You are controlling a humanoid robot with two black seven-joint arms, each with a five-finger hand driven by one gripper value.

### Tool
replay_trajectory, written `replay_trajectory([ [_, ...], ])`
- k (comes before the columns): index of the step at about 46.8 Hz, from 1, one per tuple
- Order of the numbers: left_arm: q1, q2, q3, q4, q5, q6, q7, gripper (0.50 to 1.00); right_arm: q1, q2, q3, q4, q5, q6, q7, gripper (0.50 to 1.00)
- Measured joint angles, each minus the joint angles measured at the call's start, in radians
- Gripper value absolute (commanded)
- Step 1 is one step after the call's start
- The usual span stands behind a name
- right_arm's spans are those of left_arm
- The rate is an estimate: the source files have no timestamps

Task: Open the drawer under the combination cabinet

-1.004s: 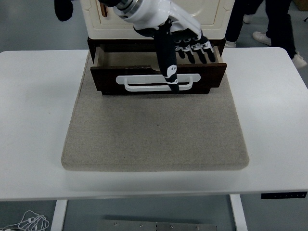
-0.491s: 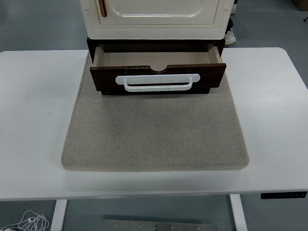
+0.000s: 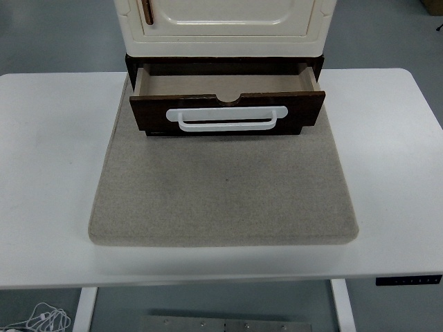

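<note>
The cream combination cabinet (image 3: pixel 225 28) stands at the back of the table on a dark wooden base. Its dark brown drawer (image 3: pixel 227 111) under the cabinet is pulled out toward me, showing a bare tan inside (image 3: pixel 221 84). A white bar handle (image 3: pixel 228 118) runs across the drawer front. A brown door handle (image 3: pixel 147 12) shows on the cabinet's upper left. Neither robot hand is in view.
A grey felt mat (image 3: pixel 223 187) lies under the cabinet and spreads toward the near edge of the white table (image 3: pixel 48 173). Grey floor shows beyond the table. A white cable (image 3: pixel 41 319) lies on the floor at the lower left.
One second ago a hand reached from the top over the open drawer, fingers by the handle; it left the view half a second ago. People's legs at the top are gone. The drawer has stayed open.
</note>
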State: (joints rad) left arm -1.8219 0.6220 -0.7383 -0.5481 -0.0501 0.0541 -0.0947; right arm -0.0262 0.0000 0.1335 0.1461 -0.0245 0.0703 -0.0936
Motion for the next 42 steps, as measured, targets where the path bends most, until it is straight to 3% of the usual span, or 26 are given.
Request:
replay_trajectory([
  [8, 0.113, 0.001, -0.010, 0.187, -0.117, -0.009, 0.068, 1.000, 0.000, 0.000, 0.000, 0.000, 0.000, -0.001, 0.000, 0.926],
  [16, 0.270, -0.007, -0.010, 0.220, -0.170, -0.013, 0.134, 1.000, 0.000, 0.000, 0.000, 0.001, 0.000, 0.000, 0.000, 0.926],
  [32, 0.531, -0.074, -0.007, 0.221, -0.170, -0.089, 0.149, 1.000, 0.000, 0.000, -0.001, 0.000, 0.000, 0.000, 0.000, 0.926],
  [42, 0.640, -0.141, -0.016, 0.226, -0.175, -0.219, 0.148, 1.000, 0.000, 0.000, -0.001, 0.000, -0.001, -0.001, 0.000, 0.928],
])
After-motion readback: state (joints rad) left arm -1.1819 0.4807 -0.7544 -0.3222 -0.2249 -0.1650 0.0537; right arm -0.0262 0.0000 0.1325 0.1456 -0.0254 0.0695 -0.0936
